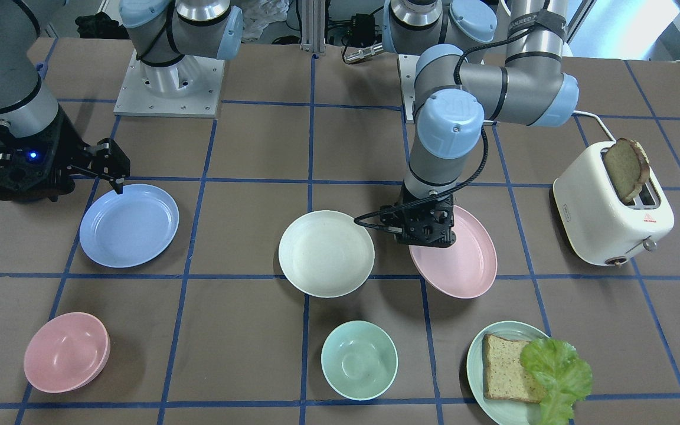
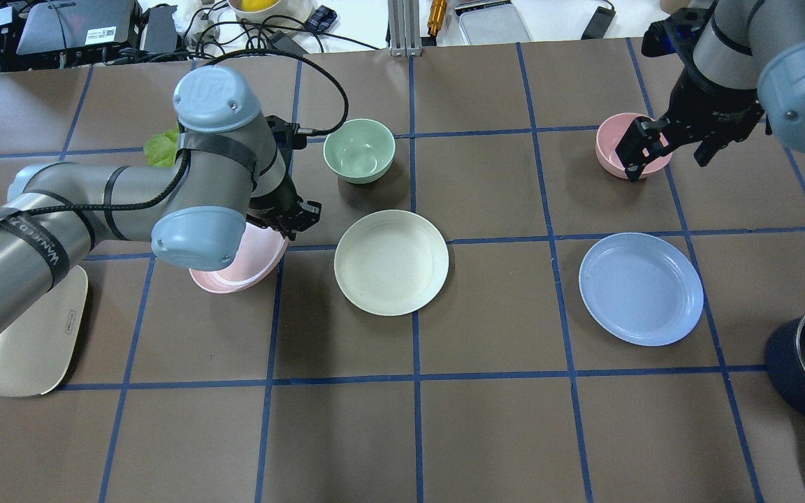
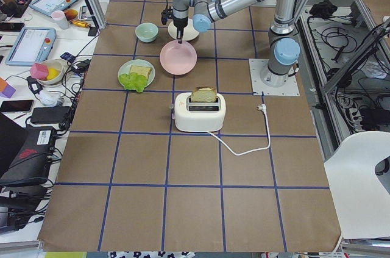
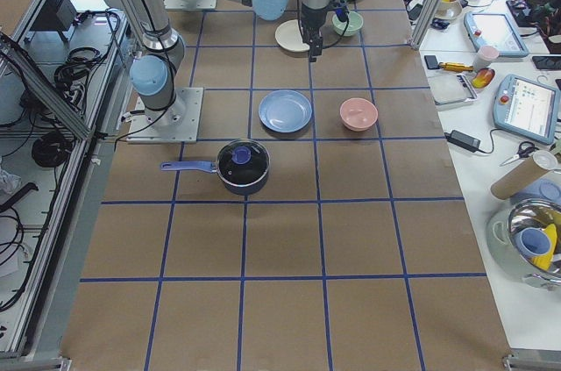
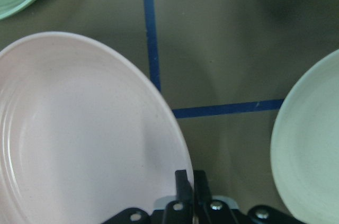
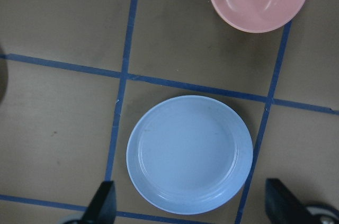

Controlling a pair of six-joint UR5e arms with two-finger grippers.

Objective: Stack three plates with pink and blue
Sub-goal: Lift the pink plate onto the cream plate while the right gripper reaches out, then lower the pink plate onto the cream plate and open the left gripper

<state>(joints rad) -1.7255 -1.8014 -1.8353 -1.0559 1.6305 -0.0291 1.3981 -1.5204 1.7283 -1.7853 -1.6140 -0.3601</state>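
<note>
Beside the cream-white plate [image 1: 326, 252], my left gripper [image 5: 189, 179] is pinched shut on the thin rim of the pink plate [image 5: 79, 139], which hangs tilted and seems lifted clear of the table. That narrow hold is my main worry: all the plate's weight sits out to one side of my fingers, so a quick swing could let it pivot or slide out. If I carry it across too low, the drooping far edge could catch the white plate's rim and shove it, and letting go off-centre would leave it lopsided. My left arm is folded over its own work, wrist pointing straight down at the plate's edge on the white plate's side. My right gripper [image 6: 193, 203] hovers spread wide and empty above the blue plate [image 6: 189, 154], which lies flat on the table, well apart from the other two. Both arms heading for the middle together could clash.
</note>
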